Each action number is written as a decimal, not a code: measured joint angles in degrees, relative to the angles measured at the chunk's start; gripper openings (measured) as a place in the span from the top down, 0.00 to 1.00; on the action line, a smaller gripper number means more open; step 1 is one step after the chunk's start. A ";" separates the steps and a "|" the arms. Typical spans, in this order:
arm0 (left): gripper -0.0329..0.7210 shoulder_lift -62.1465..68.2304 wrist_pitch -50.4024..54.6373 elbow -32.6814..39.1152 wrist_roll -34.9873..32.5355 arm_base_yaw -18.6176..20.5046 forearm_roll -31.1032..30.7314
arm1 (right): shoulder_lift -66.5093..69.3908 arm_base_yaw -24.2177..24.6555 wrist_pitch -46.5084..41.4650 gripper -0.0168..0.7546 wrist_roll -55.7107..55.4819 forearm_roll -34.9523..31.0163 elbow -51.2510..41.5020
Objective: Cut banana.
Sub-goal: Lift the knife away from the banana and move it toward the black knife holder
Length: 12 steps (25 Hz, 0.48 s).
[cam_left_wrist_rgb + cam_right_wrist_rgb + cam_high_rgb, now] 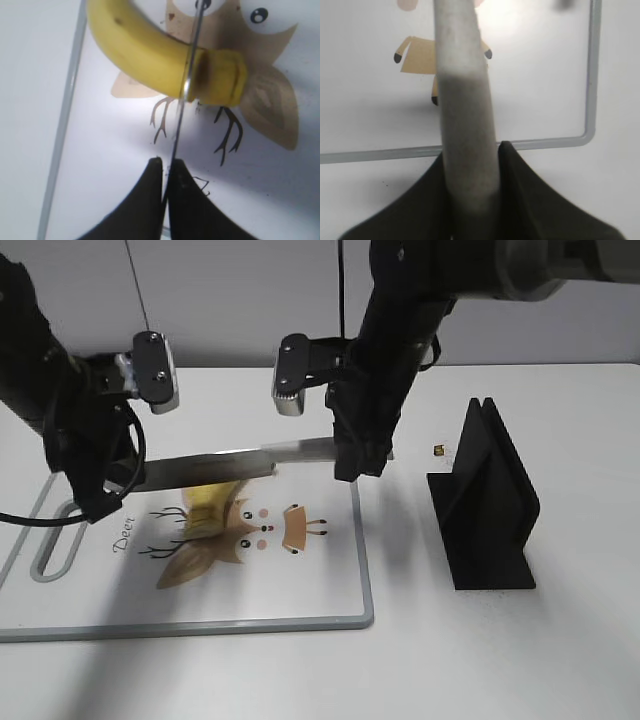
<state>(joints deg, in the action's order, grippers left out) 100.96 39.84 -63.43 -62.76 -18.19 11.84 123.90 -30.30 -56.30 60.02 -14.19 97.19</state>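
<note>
Both grippers steady one knife (215, 466): the right gripper (358, 462) is clamped on its handle, the left gripper (108, 483) pinches the blade tip. The banana (165, 60) lies on the cutting board's (345, 618) printed deer, blade already sunk in near its blunt end.

Knife blade (215, 466): polished, reflective metal. Knife handle (465, 125): matt grey, finely grained. Banana (150, 50): smooth, waxy skin. Cutting board (330, 580): glossy white, printed, grey-rimmed. Stand (487, 502): matt black plastic.
</note>
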 joint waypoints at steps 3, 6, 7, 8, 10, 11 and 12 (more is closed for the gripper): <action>0.96 -2.59 1.49 0.00 0.14 0.00 -0.56 | -1.76 -0.12 -0.64 0.74 -0.06 -0.06 0.00; 0.96 -5.15 3.45 0.00 0.26 -0.12 -0.89 | -3.77 -0.23 -2.16 0.74 -0.06 -0.36 0.00; 0.96 -6.01 3.95 0.00 0.31 -0.18 -1.10 | -4.40 -0.30 -2.49 0.74 -0.06 -0.42 0.00; 0.96 -6.77 4.35 0.00 0.36 -0.25 -1.26 | -5.10 -0.35 -2.69 0.74 -0.06 -0.42 0.00; 0.96 -7.90 4.75 0.00 0.36 -0.36 -1.73 | -6.17 -0.40 -3.09 0.74 -0.11 -0.42 0.00; 0.96 -8.38 5.04 0.00 0.42 -0.36 -1.81 | -6.50 -0.40 -3.35 0.74 -0.11 -0.55 0.00; 0.96 -8.82 5.33 0.00 0.42 -0.36 -1.81 | -6.82 -0.40 -3.59 0.74 -0.11 -0.66 0.00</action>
<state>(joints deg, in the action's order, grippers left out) 92.14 45.17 -63.43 -62.34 -18.55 10.04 117.08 -30.69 -59.89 59.91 -14.85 97.19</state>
